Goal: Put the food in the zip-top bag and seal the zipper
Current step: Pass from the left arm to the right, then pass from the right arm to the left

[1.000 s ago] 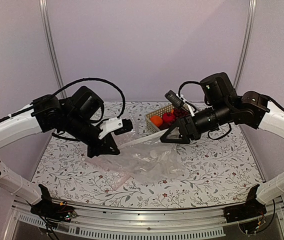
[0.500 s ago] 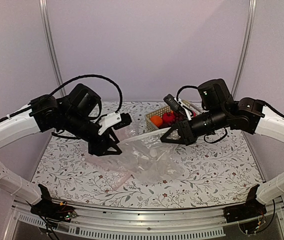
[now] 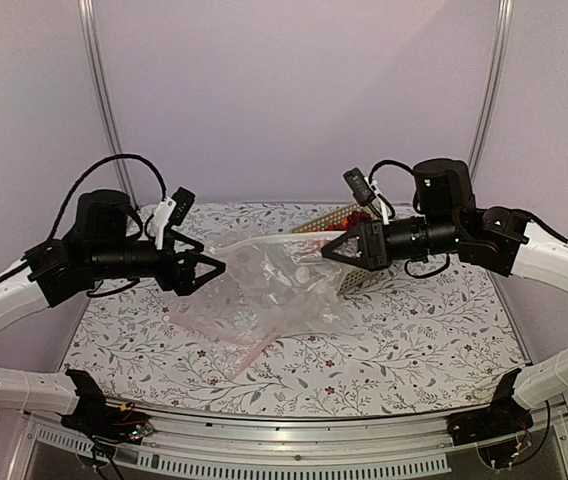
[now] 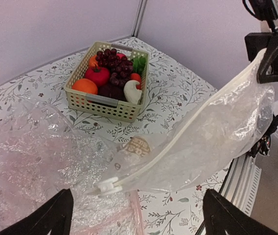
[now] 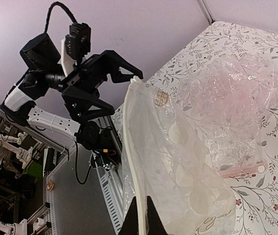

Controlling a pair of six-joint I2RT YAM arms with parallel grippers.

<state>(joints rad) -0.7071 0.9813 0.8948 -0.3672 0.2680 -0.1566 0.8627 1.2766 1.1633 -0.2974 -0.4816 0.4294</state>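
Near centre, above table (image 3: 414,340): zip-top bag (image 3: 274,290), zipper (image 4: 178,137) lying left-right. At right end, right gripper (image 3: 329,252) pinched on strip. At left end, left gripper (image 3: 214,268) spread wide, end tab between fingers, ungripped. Probable next need: left jaws closing there. Far right, behind bag: basket (image 4: 104,100) holding grapes (image 4: 113,58) and red fruit (image 4: 98,74); right arm nearer.

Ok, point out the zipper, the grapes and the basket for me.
zipper (image 4: 175,138): left wrist view, middle of the pale strip.
grapes (image 4: 114,61): left wrist view, top of the bunch.
basket (image 4: 100,105): left wrist view, camera-facing wall.
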